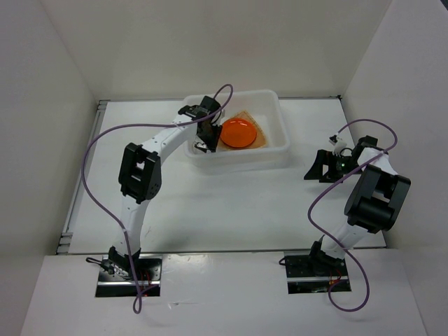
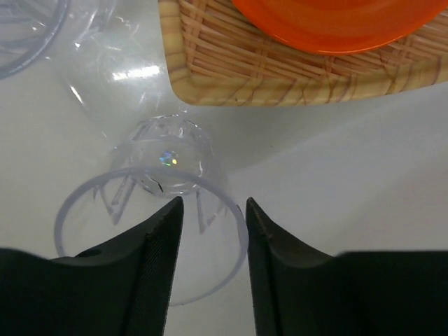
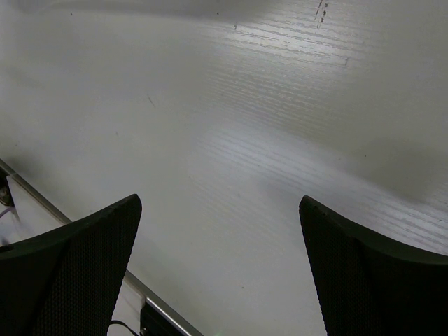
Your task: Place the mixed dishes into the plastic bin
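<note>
The plastic bin (image 1: pixel 280 124) stands at the back of the table. In it lies a tan woven basket tray (image 1: pixel 261 138) with an orange plate (image 1: pixel 238 131) on top. My left gripper (image 1: pixel 204 142) reaches down into the bin's left end. In the left wrist view a clear cup (image 2: pixel 164 164) stands on the bin floor beside the basket tray (image 2: pixel 231 70) and orange plate (image 2: pixel 336 24). The left gripper (image 2: pixel 213 204) is open, its jaws standing apart astride the cup's thin rim. Part of a second clear cup (image 2: pixel 24 35) shows at top left. My right gripper (image 1: pixel 318 168) hangs open over bare table, holding nothing.
White walls enclose the table on three sides. A metal rail (image 3: pixel 133 283) runs along the table edge below the right gripper (image 3: pixel 218 203). Purple cables loop from both arms.
</note>
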Controlling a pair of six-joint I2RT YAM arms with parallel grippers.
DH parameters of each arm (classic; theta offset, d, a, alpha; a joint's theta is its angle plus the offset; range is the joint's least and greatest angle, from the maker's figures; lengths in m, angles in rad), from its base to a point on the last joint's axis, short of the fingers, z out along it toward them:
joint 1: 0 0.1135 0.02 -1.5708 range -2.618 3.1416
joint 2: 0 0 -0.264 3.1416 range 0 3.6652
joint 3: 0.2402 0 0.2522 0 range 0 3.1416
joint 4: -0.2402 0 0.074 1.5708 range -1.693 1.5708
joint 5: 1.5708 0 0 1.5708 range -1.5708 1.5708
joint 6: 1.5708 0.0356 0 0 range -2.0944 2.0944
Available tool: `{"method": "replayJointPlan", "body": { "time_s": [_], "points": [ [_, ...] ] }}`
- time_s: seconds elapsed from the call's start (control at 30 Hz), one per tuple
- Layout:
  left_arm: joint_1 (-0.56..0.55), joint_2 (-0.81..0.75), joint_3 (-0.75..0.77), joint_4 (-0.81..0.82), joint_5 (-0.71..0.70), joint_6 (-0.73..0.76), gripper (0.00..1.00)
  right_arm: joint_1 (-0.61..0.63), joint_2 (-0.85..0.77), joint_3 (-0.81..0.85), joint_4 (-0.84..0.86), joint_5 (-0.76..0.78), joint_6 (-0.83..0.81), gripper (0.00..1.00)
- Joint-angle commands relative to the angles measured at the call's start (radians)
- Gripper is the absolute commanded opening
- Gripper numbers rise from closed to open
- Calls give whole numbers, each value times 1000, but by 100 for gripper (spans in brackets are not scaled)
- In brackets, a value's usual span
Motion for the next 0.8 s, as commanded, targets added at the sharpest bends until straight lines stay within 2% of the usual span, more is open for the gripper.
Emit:
{"method": "replayJointPlan", "body": {
  "time_s": [0.0,0.13,0.17,0.3,0.4,0.5,0.57,0.77],
  "points": [
    [-3,-37,49,-7,-45,-7,49,3,-8,31,12,-3,3,98],
    [-3,-187,100,62,-102,-46,84,3,-8,31,22,20,30,98],
    [-3,-217,100,84,-102,-72,100,3,-8,31,22,20,31,98],
    [9,-340,100,190,-111,-129,100,3,-37,31,40,40,40,98],
    [40,-441,11,240,-111,-204,100,3,-69,20,49,49,49,98],
    [63,-588,-182,320,-151,-259,100,3,-111,2,77,74,72,98],
    [116,-685,-320,351,-151,-277,100,3,-155,-7,89,89,83,98],
    [225,-809,-504,277,-209,-228,100,3,-209,-19,111,124,107,98]
  ]
}}
